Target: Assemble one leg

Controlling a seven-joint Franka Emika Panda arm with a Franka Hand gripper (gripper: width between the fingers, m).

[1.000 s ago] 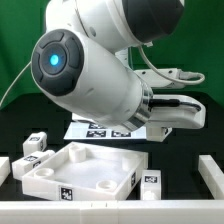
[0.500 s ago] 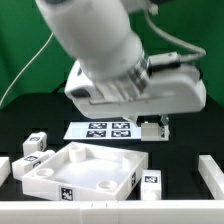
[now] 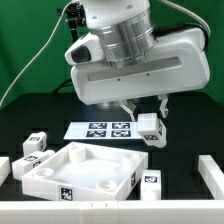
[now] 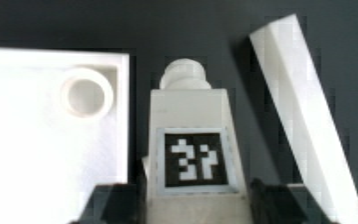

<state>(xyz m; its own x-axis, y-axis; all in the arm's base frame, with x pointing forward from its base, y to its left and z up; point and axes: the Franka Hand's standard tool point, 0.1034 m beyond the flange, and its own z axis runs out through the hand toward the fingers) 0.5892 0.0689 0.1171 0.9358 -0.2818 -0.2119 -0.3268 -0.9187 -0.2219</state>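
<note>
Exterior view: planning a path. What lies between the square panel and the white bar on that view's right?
A loose leg by the panel's corner, else bare table: exterior view.

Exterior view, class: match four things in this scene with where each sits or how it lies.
Things: 1 held leg; 2 marker board; 3 panel; 4 spare leg.
Places: a, front of the table, round holes facing up; b, between the fingers of the tool; c, flat on the table, beyond the panel; d, beside the panel's corner, on the exterior view's right.
Pairs: 1-b, 2-c, 3-a, 4-d.
</note>
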